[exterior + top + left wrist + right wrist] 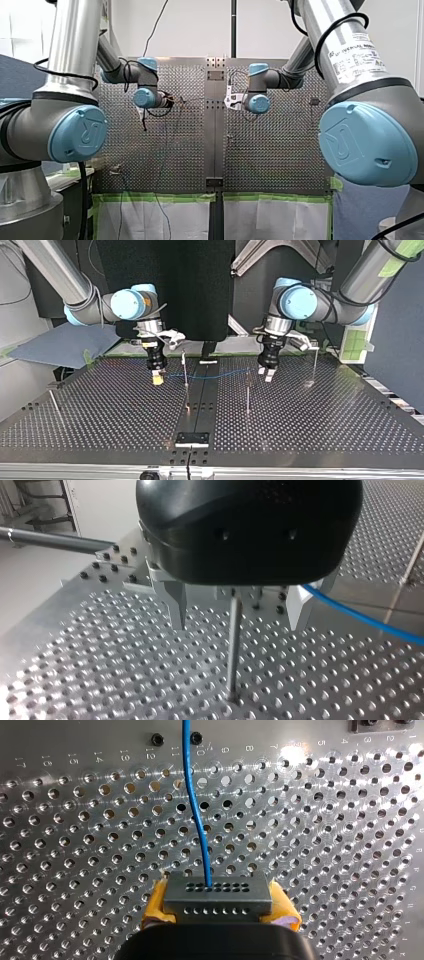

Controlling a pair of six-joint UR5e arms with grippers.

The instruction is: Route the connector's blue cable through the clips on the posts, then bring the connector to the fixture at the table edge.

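My right gripper (158,376) is clamped on the grey connector (217,895) with its yellow pads, at about 10 o'clock from the table's middle in the top view. The blue cable (215,374) runs from it toward 3 o'clock, past one post (185,367), to my left gripper (265,375), whose fingers stand apart and grip nothing, a second post (233,645) showing between them. I cannot tell whether any clip holds the cable, so routing looks early, and the fixture (192,439) at 6 o'clock is unreached. The perforated metal table (325,430) has a black panel (200,290) behind it at 12 o'clock.
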